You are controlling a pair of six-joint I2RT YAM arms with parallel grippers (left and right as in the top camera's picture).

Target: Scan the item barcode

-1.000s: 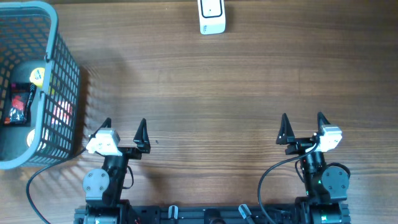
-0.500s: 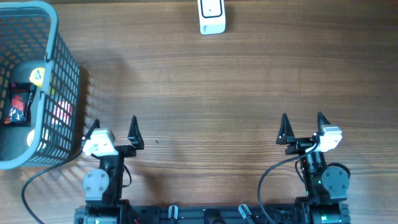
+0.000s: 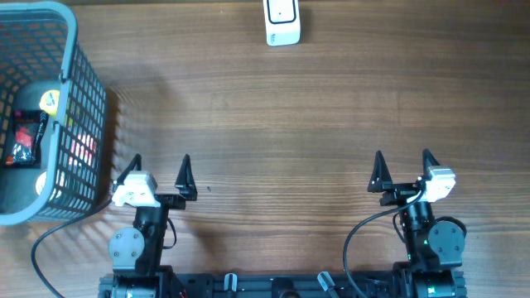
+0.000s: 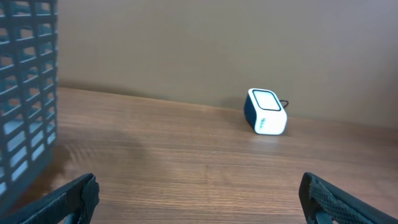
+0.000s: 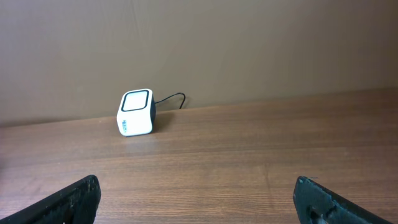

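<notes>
A white barcode scanner (image 3: 282, 22) stands at the far edge of the wooden table; it also shows in the left wrist view as the scanner (image 4: 266, 112) and in the right wrist view as the scanner (image 5: 135, 112). Several packaged items (image 3: 33, 132) lie inside a blue-grey wire basket (image 3: 79, 50) at the far left. My left gripper (image 3: 160, 166) is open near the front edge, just right of the basket, holding nothing. My right gripper (image 3: 402, 161) is open at the front right, empty too.
The basket wall (image 4: 25, 93) fills the left edge of the left wrist view. A thin black cable (image 5: 171, 98) runs from the scanner toward the back wall. Bare wood lies between both grippers and the scanner.
The left gripper swung slightly left toward the basket, then came partway back right. The right arm has not moved.
</notes>
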